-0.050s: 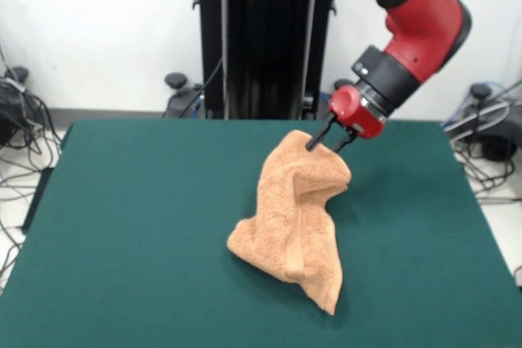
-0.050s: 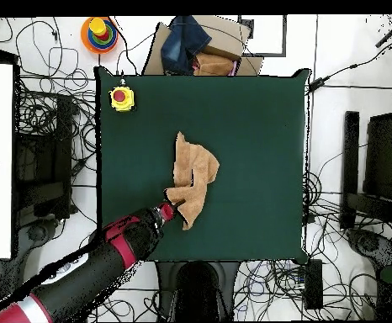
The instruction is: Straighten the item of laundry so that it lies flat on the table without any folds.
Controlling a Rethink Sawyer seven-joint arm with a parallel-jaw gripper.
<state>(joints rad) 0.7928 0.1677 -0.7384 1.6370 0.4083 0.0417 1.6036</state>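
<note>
The item of laundry (image 1: 295, 213) is a light orange-tan terry towel, bunched and folded, with its upper end lifted and the rest draped down onto the green table (image 1: 139, 226). My gripper (image 1: 327, 144) is open at the towel's raised top edge, and its black fingers (image 1: 314, 141) are spread apart. In the overhead view the towel (image 2: 193, 175) lies crumpled near the table's (image 2: 258, 126) middle, and the gripper (image 2: 171, 209) is open at the end nearest the robot's side.
A yellow box with a red button (image 2: 121, 97) sits at one table corner in the overhead view. Cables, boxes and a stacking-ring toy (image 2: 99, 33) lie on the floor around the table.
</note>
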